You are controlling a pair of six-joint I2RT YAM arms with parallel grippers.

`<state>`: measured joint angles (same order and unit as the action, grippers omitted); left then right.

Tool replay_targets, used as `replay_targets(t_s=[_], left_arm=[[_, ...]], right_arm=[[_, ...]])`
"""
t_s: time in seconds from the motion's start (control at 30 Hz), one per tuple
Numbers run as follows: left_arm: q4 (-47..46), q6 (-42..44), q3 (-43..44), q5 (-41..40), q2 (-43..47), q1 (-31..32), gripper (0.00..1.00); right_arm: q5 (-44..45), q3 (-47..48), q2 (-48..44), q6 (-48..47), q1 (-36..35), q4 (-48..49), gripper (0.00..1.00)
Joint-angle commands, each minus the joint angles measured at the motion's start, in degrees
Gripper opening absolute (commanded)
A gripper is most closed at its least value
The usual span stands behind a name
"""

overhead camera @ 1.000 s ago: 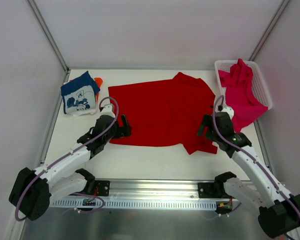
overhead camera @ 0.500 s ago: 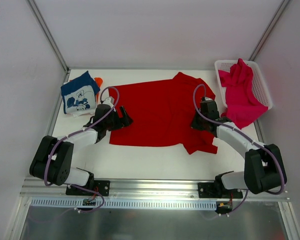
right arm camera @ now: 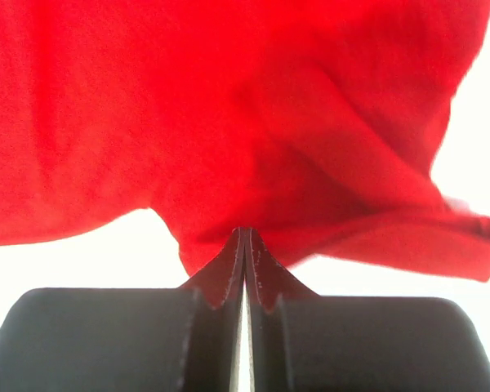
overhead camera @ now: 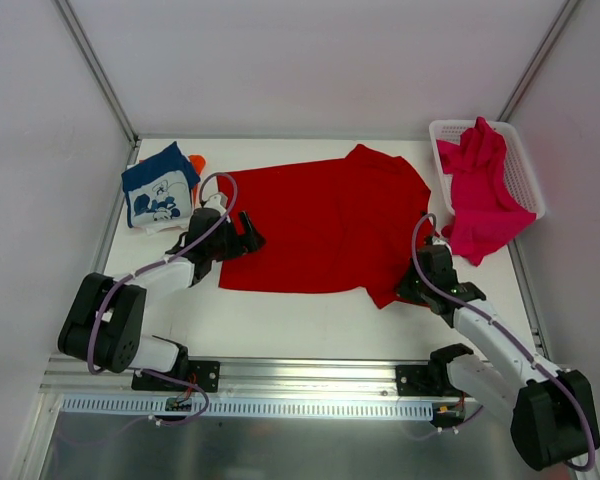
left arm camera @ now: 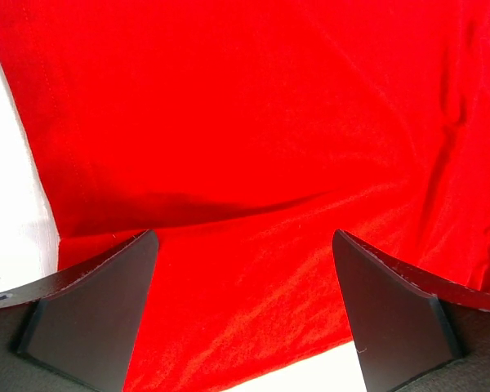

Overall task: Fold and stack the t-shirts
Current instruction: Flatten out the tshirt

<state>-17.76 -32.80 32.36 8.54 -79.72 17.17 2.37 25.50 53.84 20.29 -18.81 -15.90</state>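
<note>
The right pincer [right arm camera: 245, 235] goes from wide open to closed, and we now find it just above the red t-shirt [overhead camera: 320, 225] at its sleeve edge, lower right, drawn back toward the frame's bottom. The left pincer [overhead camera: 248, 233] sits slightly higher, its arm folded low.

red t-shirt [overhead camera: 325, 225]: spread flat, centre | magenta t-shirt [overhead camera: 480, 185]: heaped right | navy t-shirt [overhead camera: 158, 190]: folded on orange t-shirt [overhead camera: 196, 162], left

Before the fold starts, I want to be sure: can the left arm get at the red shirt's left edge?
Probably yes. The left gripper is open just over the red shirt at that edge, and nothing lies on the cloth there.
</note>
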Motion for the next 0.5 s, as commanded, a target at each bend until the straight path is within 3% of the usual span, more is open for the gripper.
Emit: replay_targets(t_s=[0.0, 0.3, 0.47], left_arm=[[-1.23, 0.72, 1.39, 0.43, 2.73, -0.29, 0.89], [0.0, 0.72, 0.77, -0.01, 5.8, -0.29, 0.9], [0.88, 1.07, 0.86, -0.8, 6.77, -0.29, 0.9]], right_arm=[[0.62, -3.08, -3.48, 3.08, -0.53, -3.43, 0.0], [0.97, -8.0, -4.1, 8.61, -7.63, -1.15, 0.01], [2.1, -8.45, -2.78, 17.29, -19.84, 0.17, 0.0]])
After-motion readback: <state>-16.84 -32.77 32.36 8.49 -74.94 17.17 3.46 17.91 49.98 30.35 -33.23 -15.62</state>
